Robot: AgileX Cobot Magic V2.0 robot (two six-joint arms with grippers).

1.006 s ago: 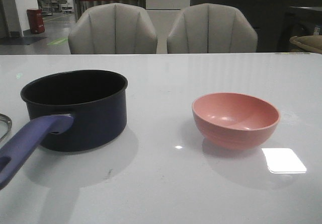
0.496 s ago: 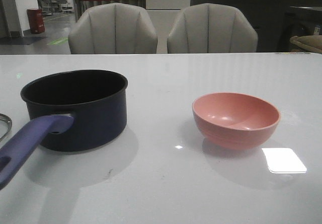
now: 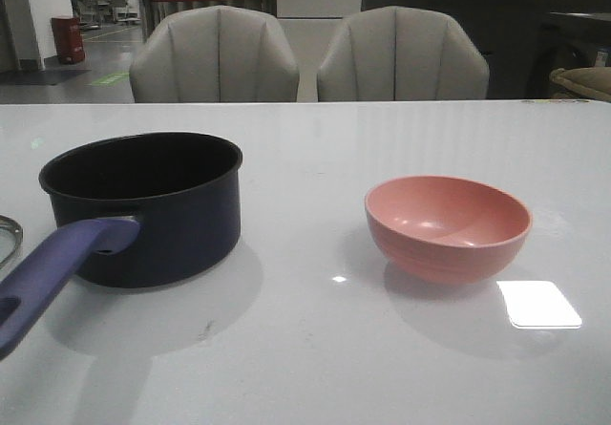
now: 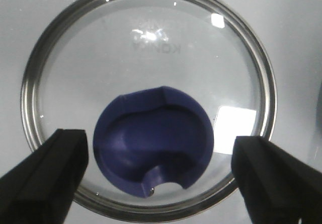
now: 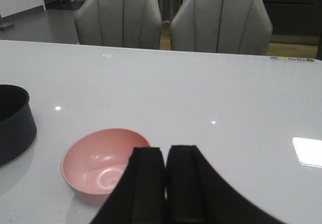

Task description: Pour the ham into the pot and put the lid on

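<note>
The dark navy pot (image 3: 143,205) with a long purple-blue handle (image 3: 48,272) stands on the left of the white table; its edge also shows in the right wrist view (image 5: 15,123). The glass lid (image 4: 151,48) with a metal rim lies flat on the table, and its rim peeks in at the far left of the front view (image 3: 8,239). My left gripper (image 4: 160,153) is open above the lid, its jaws either side of the dark blue knob (image 4: 153,141), not touching it. My right gripper (image 5: 166,153) is shut and empty, near the pink bowl. No ham shows.
A salmon-pink bowl (image 3: 447,224) stands on the right of the table and looks empty in the right wrist view (image 5: 100,168). Two grey chairs (image 3: 215,57) stand behind the far table edge. Neither arm shows in the front view.
</note>
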